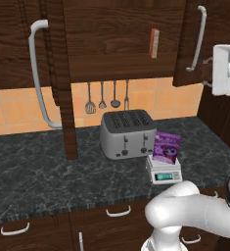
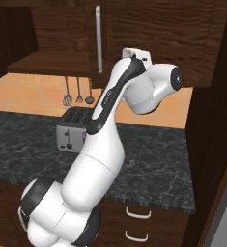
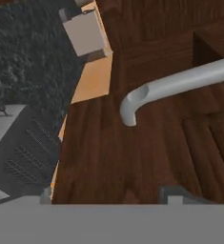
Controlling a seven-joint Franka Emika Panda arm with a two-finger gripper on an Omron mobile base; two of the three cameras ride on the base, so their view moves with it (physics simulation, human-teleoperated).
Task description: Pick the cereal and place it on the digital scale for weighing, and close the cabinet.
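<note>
Close before the hand (image 3: 104, 198), whose opening I cannot tell, the cabinet (image 3: 147, 157) door remains open, while the cereal (image 1: 166, 147) already sits on the digital scale (image 1: 163, 171)

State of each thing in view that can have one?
cereal: on the scale, upright.
scale: on the counter, display lit.
cabinet: both doors open.
orange box: upright on the cabinet shelf.
toaster: slots empty.
pincer: at the right door, jaws unclear.

Base views flanking; hand view close on cabinet (image 3: 132, 157)
</note>
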